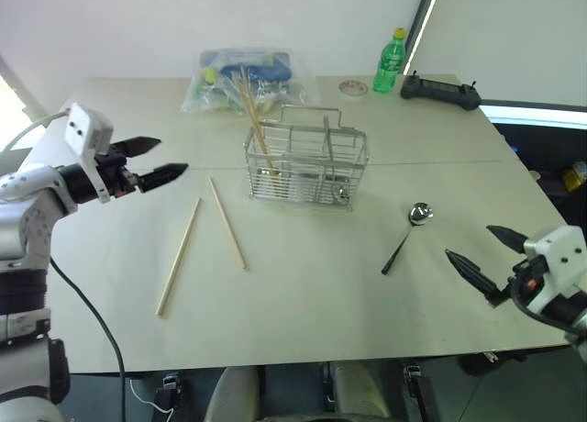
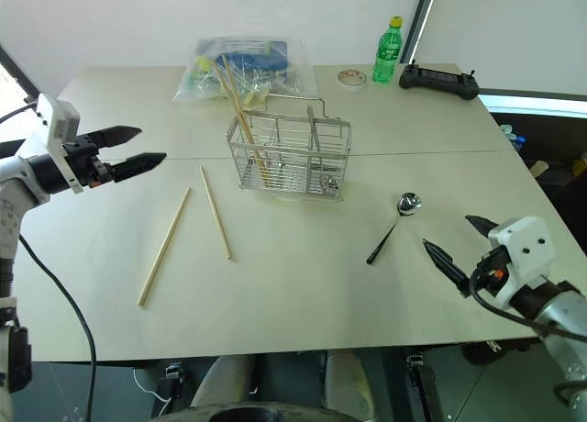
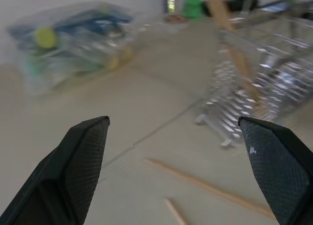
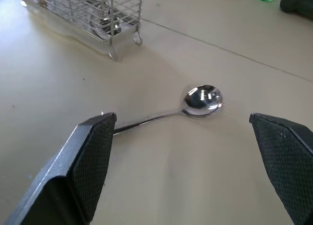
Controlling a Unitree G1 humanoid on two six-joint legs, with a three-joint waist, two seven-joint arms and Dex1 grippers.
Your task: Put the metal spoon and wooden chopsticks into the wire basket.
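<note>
The right gripper [image 1: 484, 254] hangs spread and empty just beside the metal spoon [image 1: 406, 236] — its dark handle points at the near table edge, bowl toward the far side. Two wooden chopsticks [image 1: 202, 237] lie flat, lengthwise away — nearer the left gripper [image 1: 156, 161], also spread.

Plain test room, bare white wall [image 1: 138, 27], beige table [image 1: 303, 303], black remote controller [image 1: 440, 93]
</note>
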